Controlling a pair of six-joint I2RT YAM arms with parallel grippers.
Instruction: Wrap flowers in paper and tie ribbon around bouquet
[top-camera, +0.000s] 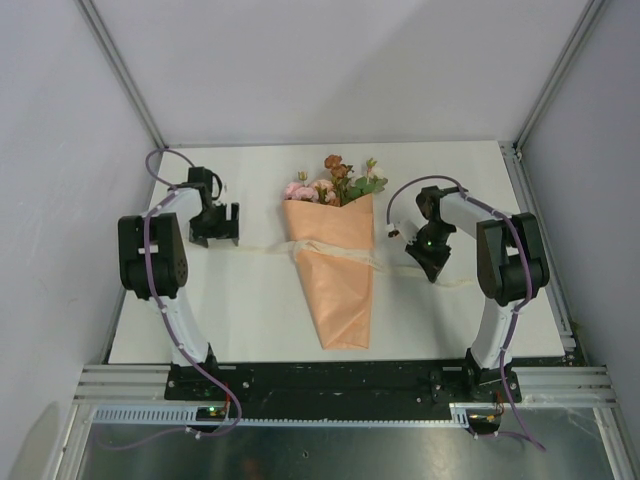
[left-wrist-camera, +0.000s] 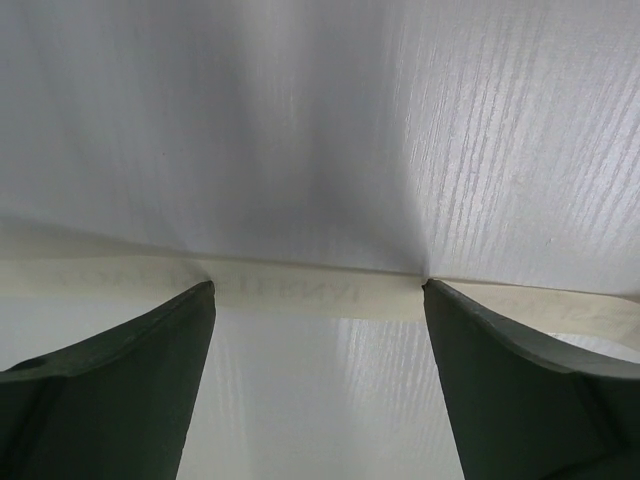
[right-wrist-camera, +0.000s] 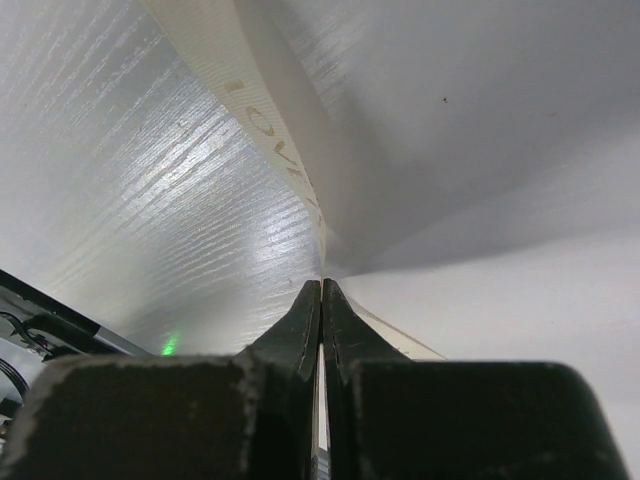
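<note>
The bouquet lies in the middle of the table, a peach-orange paper (top-camera: 337, 285) cone with its point toward me and the flowers (top-camera: 335, 181) at its far end. The cream ribbon (top-camera: 335, 250) crosses the cone and trails out to both sides. My left gripper (top-camera: 222, 236) is left of the cone, open. In the left wrist view the ribbon (left-wrist-camera: 300, 286) runs across between the open fingertips of my left gripper (left-wrist-camera: 318, 290). My right gripper (top-camera: 433, 268), right of the cone, is shut on the ribbon (right-wrist-camera: 270, 140), which runs slack away from my right gripper (right-wrist-camera: 321, 285).
The white table (top-camera: 240, 310) is walled in by grey panels at the back and sides. A metal rail (top-camera: 340, 380) carrying both arm bases runs along the near edge. A loose end of ribbon (top-camera: 462, 284) lies right of the right gripper.
</note>
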